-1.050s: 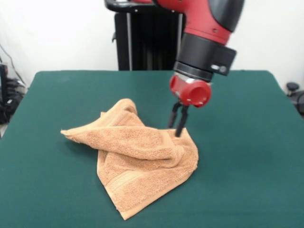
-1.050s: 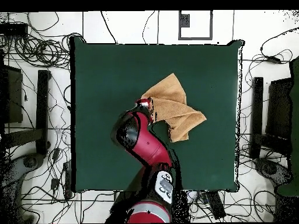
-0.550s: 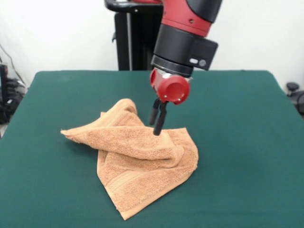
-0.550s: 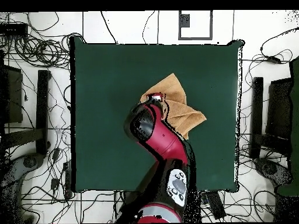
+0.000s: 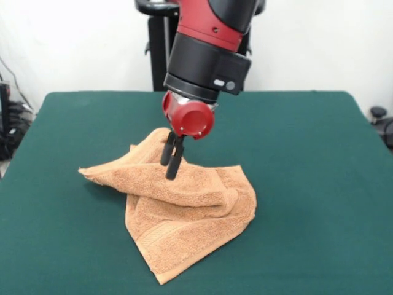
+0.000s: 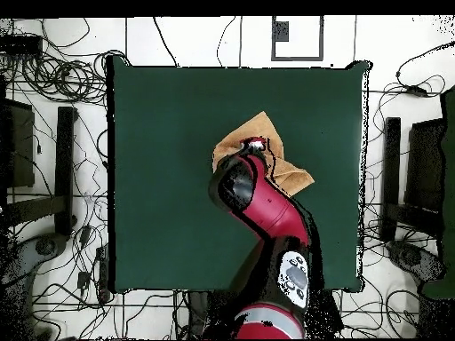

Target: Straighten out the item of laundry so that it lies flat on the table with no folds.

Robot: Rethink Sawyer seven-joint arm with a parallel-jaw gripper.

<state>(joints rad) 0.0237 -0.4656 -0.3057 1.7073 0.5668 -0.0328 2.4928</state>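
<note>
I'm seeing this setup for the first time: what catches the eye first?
The big red and black arm, coming down over the middle of the table, its end effector poised just over the towel. Below it, the light orange-tan towel lies crumpled on the dark green cloth, with raised folds and one corner pointing toward the camera in the front view. In the overhead view, tangled cables cover the floor around the table.

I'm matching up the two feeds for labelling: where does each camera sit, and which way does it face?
Front view: across the table from the robot, facing it; shows the towel, the arm's wrist and its claw.
Overhead view: above the table, looking straight down; shows the whole arm from its base.
Both show the crumpled towel, the green table and the arm.
</note>
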